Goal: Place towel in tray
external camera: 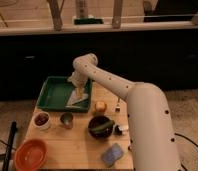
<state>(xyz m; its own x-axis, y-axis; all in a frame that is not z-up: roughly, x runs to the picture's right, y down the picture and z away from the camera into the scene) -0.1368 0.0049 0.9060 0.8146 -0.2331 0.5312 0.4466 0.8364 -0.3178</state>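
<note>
Hovering with the gripper point(78, 89) low over the tray point(53, 95), probably to lay the towel point(78, 100) inside instead of dropping it across the rim. Cannot tell how far open, nor whether gripping the towel at all. Lying just below the gripper inside the tray, narrow end up at the gripper and fanning wider away from it, long axis pointing toward the tray's near edge.

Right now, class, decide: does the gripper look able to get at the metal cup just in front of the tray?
Probably yes. The gripper hangs over the towel in the tray; the metal cup stands just beyond its near rim, open from above.
</note>
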